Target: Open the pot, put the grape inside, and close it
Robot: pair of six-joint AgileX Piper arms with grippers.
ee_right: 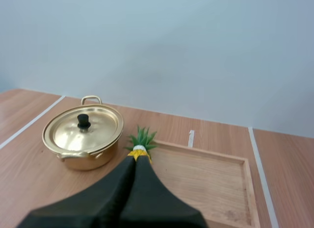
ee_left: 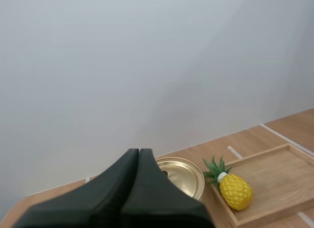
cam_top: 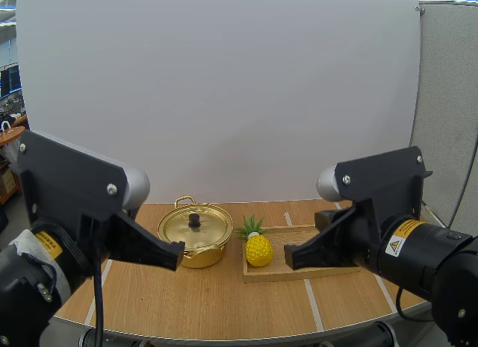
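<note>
- The round golden metal pot stands on the pale wooden table. Its golden lid with a black knob is seated on top, so by my judgement the task is done.
- No grape is to be seen. A yellow toy pineapple with green leaves stands at the pot's 3 o'clock, at the left end of a shallow wooden tray, and is not the fruit meant to go in.
- The left gripper, fingers pressed together on nothing, hangs at about 7 o'clock of the pot, apart from the knob. It is probably drawing back from the lid.
- The right gripper, likewise closed and empty, hovers over the tray at the pineapple's 3 o'clock, near it but apparently not touching.
</note>
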